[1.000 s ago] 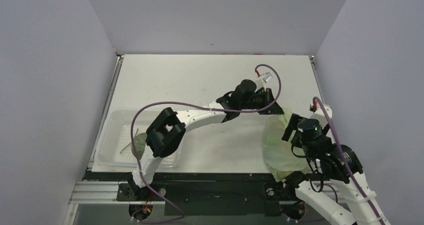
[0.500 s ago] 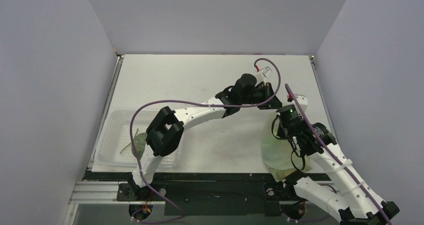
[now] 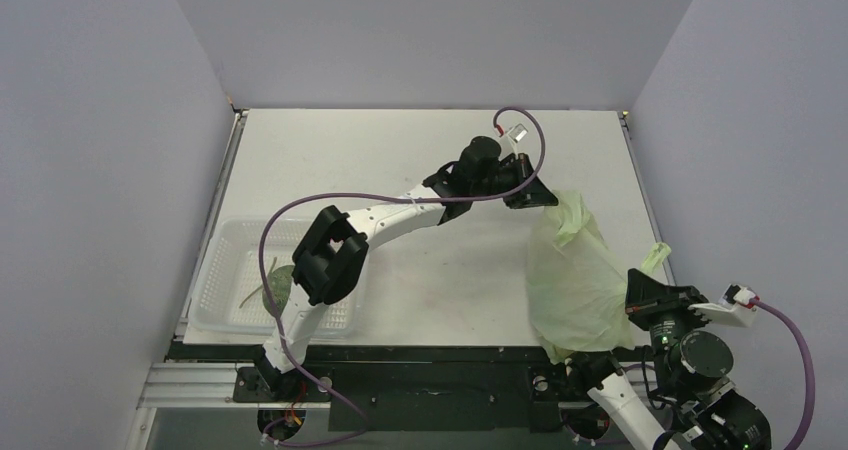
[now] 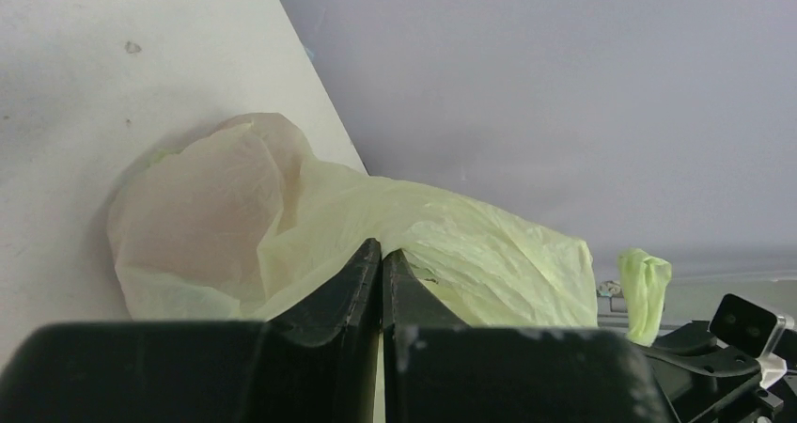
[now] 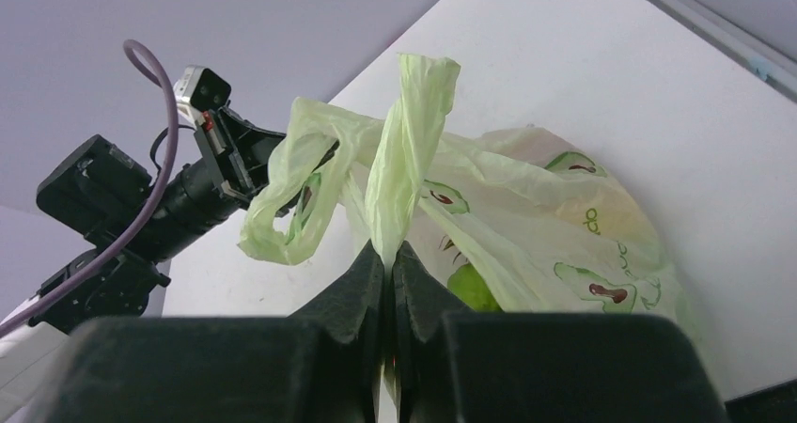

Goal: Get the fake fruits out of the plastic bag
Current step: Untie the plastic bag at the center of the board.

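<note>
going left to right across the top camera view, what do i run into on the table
white latticed basket → left end effector → plastic bag → right end effector; both end effectors are shut on the bag, one at its far left corner, one at its right edge

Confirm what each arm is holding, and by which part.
Both hold the plastic bag: the left gripper, jaws shut, pinches a fold of film at its far end; the right gripper, jaws shut, pinches a twisted handle loop.
</note>
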